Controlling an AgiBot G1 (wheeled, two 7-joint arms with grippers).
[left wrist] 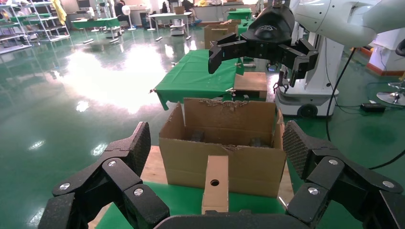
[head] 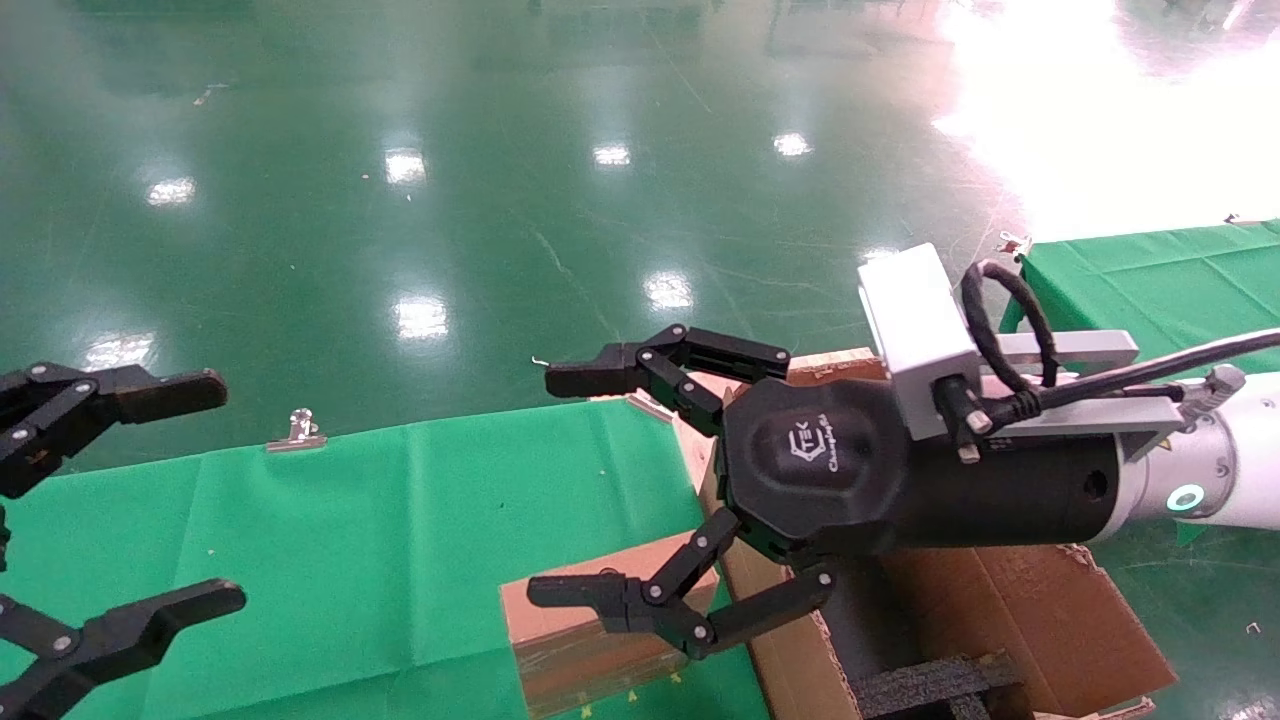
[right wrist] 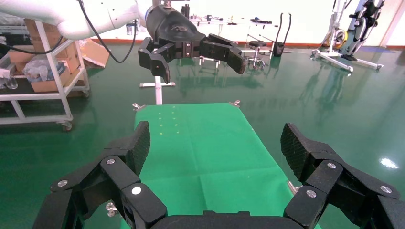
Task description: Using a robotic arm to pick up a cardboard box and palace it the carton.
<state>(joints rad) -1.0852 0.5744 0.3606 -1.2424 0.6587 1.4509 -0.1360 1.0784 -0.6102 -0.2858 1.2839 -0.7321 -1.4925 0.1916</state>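
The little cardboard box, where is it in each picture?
Head view: the cardboard box lies on the green cloth at the bottom middle, beside the carton, partly behind the open right gripper.
Left wrist view: it stands on edge against the carton, its round hole facing up.
Right wrist view: not in it.
Shared landmark: the green cloth shows in all three.

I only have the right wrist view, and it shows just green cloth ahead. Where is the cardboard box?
Observer: The cardboard box lies on the table, below the right gripper, outside your frame.
Operator: And the carton?
Observer: The carton stands right beside the box, flaps open, under the right arm's wrist.
Operator: Which way does the box point?
Observer: Its narrow end faces the left gripper, whose fingers are open.
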